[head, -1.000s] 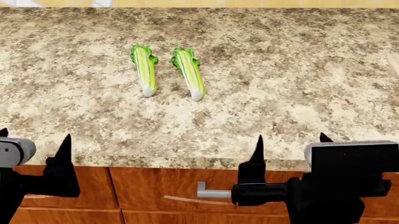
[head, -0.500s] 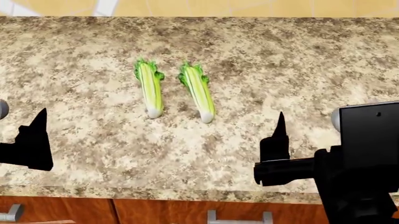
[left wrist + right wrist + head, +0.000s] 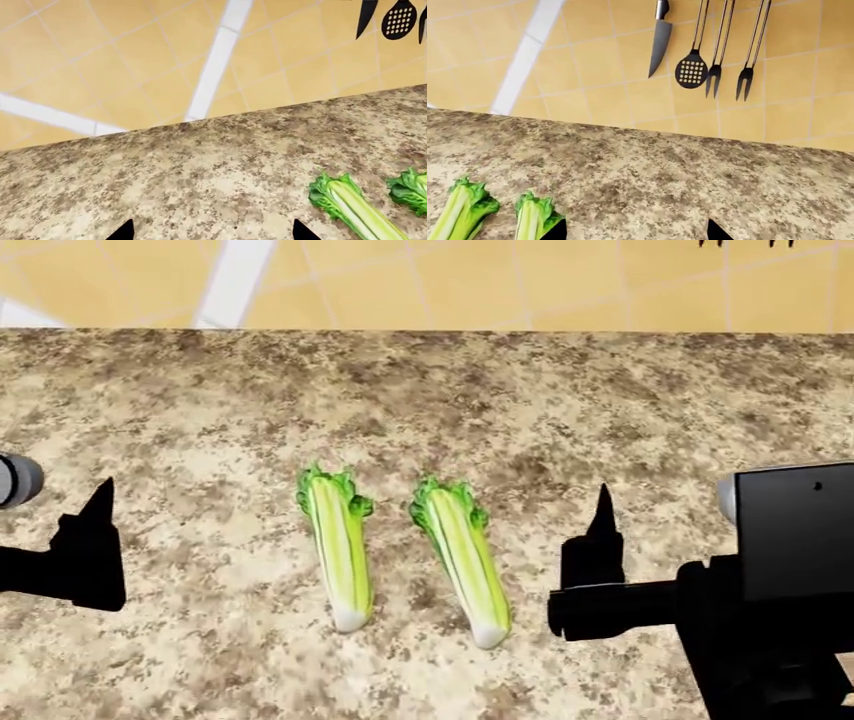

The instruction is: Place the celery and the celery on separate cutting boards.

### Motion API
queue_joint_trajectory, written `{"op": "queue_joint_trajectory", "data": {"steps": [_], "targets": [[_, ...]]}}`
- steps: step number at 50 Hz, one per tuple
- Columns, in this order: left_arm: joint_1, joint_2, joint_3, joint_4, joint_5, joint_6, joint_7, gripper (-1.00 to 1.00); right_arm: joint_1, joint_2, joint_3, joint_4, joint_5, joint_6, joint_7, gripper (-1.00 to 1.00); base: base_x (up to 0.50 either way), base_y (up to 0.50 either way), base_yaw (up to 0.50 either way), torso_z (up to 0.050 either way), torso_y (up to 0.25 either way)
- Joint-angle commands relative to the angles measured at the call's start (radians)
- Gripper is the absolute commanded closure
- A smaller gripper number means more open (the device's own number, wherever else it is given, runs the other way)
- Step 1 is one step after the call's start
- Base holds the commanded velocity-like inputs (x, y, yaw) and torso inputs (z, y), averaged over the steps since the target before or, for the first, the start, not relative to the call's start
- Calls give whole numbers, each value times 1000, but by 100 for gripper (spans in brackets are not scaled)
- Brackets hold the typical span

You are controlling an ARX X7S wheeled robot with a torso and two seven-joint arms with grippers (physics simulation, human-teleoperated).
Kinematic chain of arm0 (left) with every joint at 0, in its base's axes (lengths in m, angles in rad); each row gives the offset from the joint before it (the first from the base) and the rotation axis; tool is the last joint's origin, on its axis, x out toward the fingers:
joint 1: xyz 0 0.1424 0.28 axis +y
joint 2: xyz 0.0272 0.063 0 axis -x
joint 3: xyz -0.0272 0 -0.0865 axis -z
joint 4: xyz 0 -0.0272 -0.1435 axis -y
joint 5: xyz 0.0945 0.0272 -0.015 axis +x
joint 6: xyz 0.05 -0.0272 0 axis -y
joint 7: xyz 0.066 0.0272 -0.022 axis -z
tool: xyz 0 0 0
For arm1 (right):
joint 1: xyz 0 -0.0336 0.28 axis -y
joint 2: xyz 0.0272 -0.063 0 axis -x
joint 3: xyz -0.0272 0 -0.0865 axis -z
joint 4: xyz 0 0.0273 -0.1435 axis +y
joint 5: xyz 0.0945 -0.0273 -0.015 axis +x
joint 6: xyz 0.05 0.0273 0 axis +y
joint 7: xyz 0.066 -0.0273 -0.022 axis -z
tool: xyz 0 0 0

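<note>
Both celery stalks sit lower and larger in head view than before: left celery (image 3: 339, 548), right celery (image 3: 463, 558), side by side on speckled granite bench (image 3: 561, 410). Yellow tile wall (image 3: 614, 75), hung knife (image 3: 660, 36). Left gripper (image 3: 212, 231) and right gripper (image 3: 635, 231) fingers spread, empty. No writing.

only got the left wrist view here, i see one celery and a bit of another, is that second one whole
Observer: Yes. In the head view the second celery lies whole beside the first celery, apart from it, leafy tops toward the wall.
Operator: any cutting boards around
Observer: None shows in any view; only the counter and the tiled wall.
Operator: where's the right tool
Observer: The right tool sits beside the second celery on the right, holding nothing.
Operator: what hangs on the wall, i see black bits
Observer: A knife, a slotted spoon and two forks.
</note>
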Motion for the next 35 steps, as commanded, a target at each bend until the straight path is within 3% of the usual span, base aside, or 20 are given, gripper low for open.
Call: {"op": "queue_joint_trajectory", "data": {"steps": [1,5,12,17,35], "targets": [[-9,28,-22,4,-14,2,18,-100,3,-14,19,4,0,11,-24,-100,500,113,0,0,0],[-18,37,-32,3,-23,-2,18,-100,18,-20,14,9,14,24,-29,-100,279,86,0,0,0],[-38,50,-3,-16,-23,-8,5,-100,128,-64,-59,99,130,245,23,-100,0,0,0,0,1],[-40,54,16,-31,-18,-13,-8,-100,162,-52,-131,205,294,238,190,-100,0,0,0,0,0],[-12,47,18,-45,-29,5,-10,-100,154,-105,-297,463,233,78,157,-100,0,0,0,0,0]]}}
